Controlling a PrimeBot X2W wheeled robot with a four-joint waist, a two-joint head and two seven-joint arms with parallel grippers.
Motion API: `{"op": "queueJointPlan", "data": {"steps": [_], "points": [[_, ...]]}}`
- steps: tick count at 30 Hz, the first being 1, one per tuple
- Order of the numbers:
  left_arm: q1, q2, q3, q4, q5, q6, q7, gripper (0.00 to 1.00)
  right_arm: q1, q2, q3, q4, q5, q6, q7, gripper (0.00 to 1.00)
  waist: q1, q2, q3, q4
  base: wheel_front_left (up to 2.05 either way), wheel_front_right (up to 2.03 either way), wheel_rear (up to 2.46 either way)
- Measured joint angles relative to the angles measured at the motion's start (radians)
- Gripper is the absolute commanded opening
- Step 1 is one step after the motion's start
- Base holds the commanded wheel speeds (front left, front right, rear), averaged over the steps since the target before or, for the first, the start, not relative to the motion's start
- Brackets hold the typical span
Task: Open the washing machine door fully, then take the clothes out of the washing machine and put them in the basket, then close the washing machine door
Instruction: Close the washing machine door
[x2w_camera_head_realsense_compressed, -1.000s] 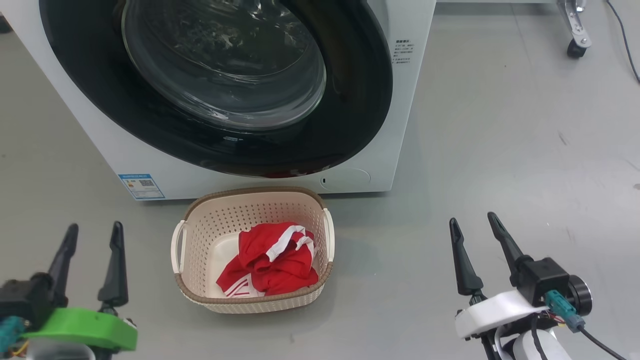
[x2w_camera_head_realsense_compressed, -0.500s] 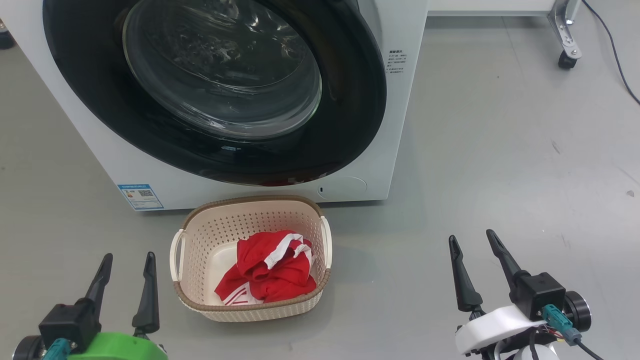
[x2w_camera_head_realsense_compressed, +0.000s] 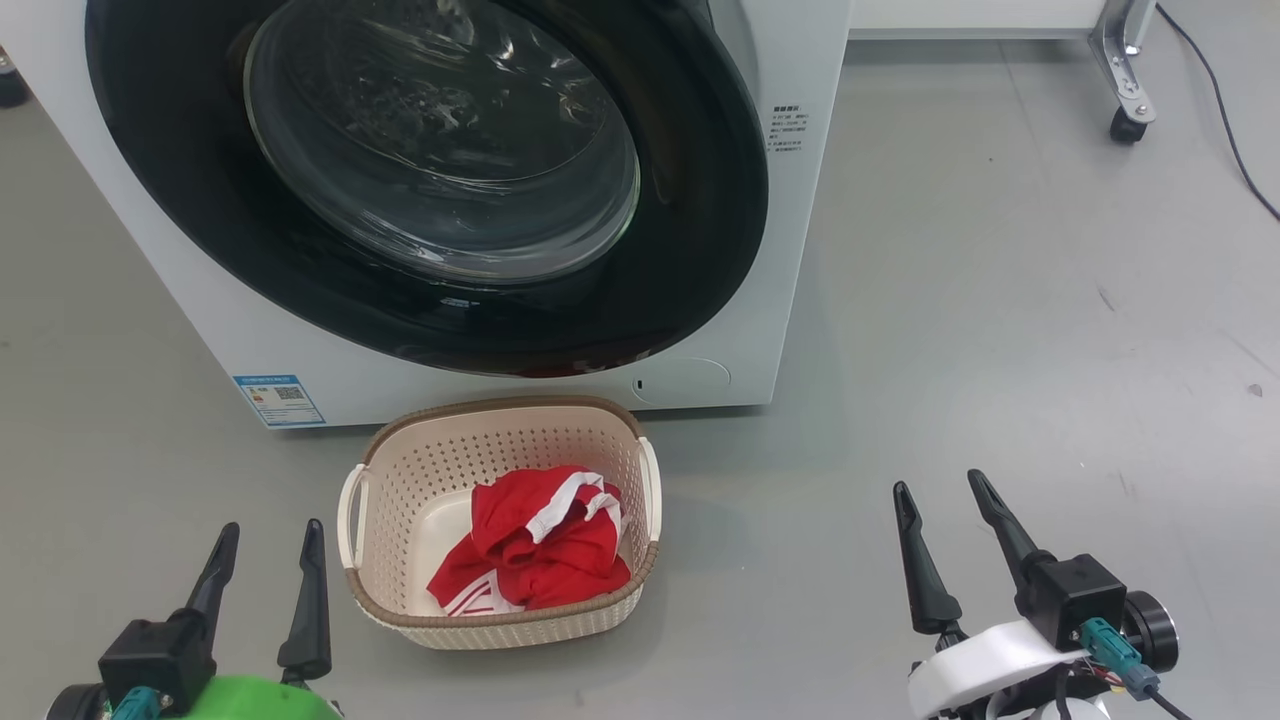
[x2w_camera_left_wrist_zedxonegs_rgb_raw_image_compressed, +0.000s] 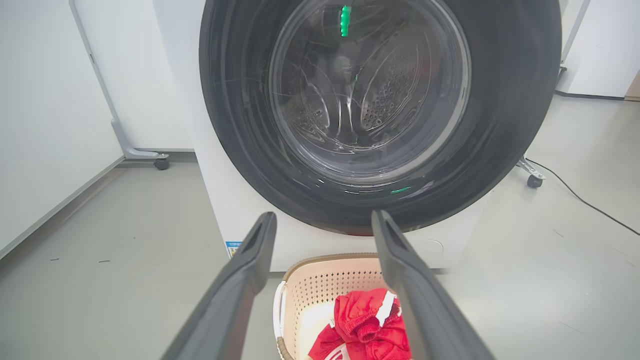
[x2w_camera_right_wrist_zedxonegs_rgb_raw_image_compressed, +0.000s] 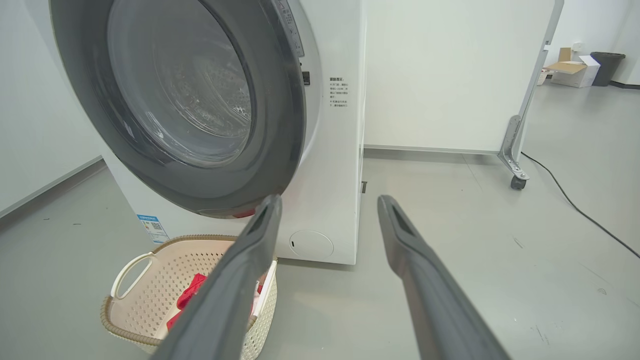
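We held our left gripper and right gripper spread and empty, the soft, light red white-striped clothes lying in the cream perforated basket before the big white washing machine, whose stiff, slippery black-rimmed round glass door we judged best pushed at its right rim.

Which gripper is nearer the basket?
Left. The left gripper is open, just off the basket's left-handle side and apart from it. The right gripper, also open, is much farther off on the basket's right side.
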Motion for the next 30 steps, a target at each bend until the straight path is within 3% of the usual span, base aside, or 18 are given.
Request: {"op": "queueJointPlan", "data": {"steps": [10,12,13,30], "points": [[0.000,-0.001,-0.005,0.016,0.006,0.008,-0.009,1.00,0.002,0.004,0.002,0.000,0.000,0.004,0.000,1.00,0.0000,0.0000,-0.007,-0.010,0.00,0.00,0.00],[0.000,-0.001,-0.006,0.017,0.008,0.008,-0.009,1.00,0.003,0.004,0.002,0.000,0.000,0.004,0.000,0.12,0.0000,0.0000,-0.007,-0.012,0.00,0.00,0.00],[0.000,-0.001,-0.006,0.017,0.008,0.008,-0.009,1.00,0.004,0.004,0.002,0.000,0.000,0.004,0.000,0.00,0.0000,0.0000,-0.008,-0.013,0.00,0.00,0.00],[-0.003,-0.004,-0.026,0.020,0.021,0.009,-0.018,1.00,-0.001,0.001,-0.041,0.000,0.000,0.012,0.000,0.00,0.0000,0.0000,0.003,0.003,0.00,0.00,0.00]]}}
